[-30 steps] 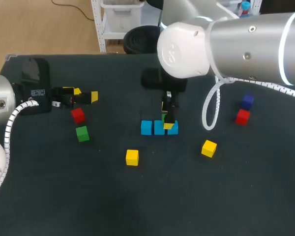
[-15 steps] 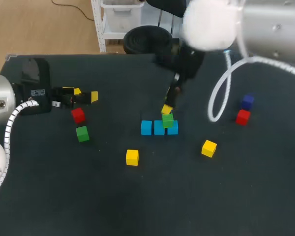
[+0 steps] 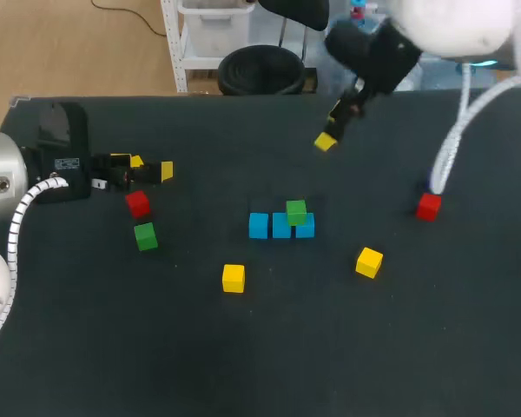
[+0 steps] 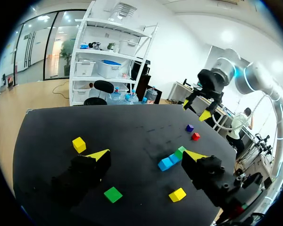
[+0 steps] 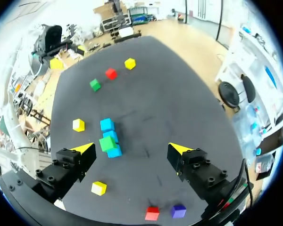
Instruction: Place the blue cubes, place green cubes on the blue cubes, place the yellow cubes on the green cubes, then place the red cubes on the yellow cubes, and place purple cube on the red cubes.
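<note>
Blue row [image 3: 281, 227] sits mid on the surface [image 3: 269, 347] with a stacked green [image 3: 296, 211] over its right two cubes; loose green [image 3: 144, 235] lies far left, just robot-side of the left tool [image 3: 151, 166], with a red [image 3: 138, 203] between them. Left tool spread and empty; right tool [image 3: 330, 127] also spread and empty, up over the far edge, well apart from the loose green. I'd take it with the left arm, reaching in past the red
</note>
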Tool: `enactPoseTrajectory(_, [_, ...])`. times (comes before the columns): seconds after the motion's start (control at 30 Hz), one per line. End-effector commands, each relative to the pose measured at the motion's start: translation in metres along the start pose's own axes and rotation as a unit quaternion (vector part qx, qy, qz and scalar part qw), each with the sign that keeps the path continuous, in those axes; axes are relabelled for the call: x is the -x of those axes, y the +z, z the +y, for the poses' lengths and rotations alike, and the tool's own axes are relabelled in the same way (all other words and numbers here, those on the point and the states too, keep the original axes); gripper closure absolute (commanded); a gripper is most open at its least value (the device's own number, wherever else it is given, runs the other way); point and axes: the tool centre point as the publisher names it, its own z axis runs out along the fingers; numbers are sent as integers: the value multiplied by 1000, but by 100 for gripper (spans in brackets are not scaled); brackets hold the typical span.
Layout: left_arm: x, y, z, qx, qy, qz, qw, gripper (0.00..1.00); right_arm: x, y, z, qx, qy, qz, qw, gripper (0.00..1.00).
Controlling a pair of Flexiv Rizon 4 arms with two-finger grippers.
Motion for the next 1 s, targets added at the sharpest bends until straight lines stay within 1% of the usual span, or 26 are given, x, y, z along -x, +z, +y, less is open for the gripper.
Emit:
enactPoseTrajectory(0.03, [-1,-1,2,-4,0,-3,1000,0,-15,-32,21,-153,25,-243,958,0])
enactPoseTrajectory(0.1, [-1,-1,2,-4,0,-3,1000,0,-17,-41,21,-186,27,-284,940,0])
enactPoseTrajectory(0.13, [-1,-1,2,-4,0,-3,1000,0,-18,-45,21,-185,32,-308,933,0])
enactPoseTrajectory(0.17, [-1,-1,2,-4,0,-3,1000,0,-19,-48,22,-191,31,-322,927,0])
enactPoseTrajectory(0.2, [-1,-1,2,-4,0,-3,1000,0,-21,-51,23,-213,24,-326,921,0])
enactPoseTrajectory(0.23, [-1,-1,2,-4,0,-3,1000,0,-24,-52,23,-229,20,-324,918,0])
enactPoseTrajectory(0.27, [-1,-1,2,-4,0,-3,1000,0,-27,-52,23,-234,15,-324,917,0])
enactPoseTrajectory(0.4, [-1,-1,2,-4,0,-3,1000,0,-39,-55,23,-256,17,-338,905,0])
enactPoseTrajectory(0.47, [-1,-1,2,-4,0,-3,1000,0,-45,-60,26,-273,14,-347,897,0])
enactPoseTrajectory(0.53, [-1,-1,2,-4,0,-3,1000,0,-49,-65,27,-280,14,-351,894,0])
enactPoseTrajectory(0.6, [-1,-1,2,-4,0,-3,1000,0,-54,-72,28,-296,13,-357,886,0])
enactPoseTrajectory(0.73, [-1,-1,2,-4,0,-3,1000,0,-59,-79,28,-299,22,-358,884,0])
enactPoseTrajectory(0.8, [-1,-1,2,-4,0,-3,1000,0,-61,-79,27,-293,27,-358,886,0])
enactPoseTrajectory(1.0, [-1,-1,2,-4,0,-3,1000,0,-61,-79,27,-293,27,-358,886,0])
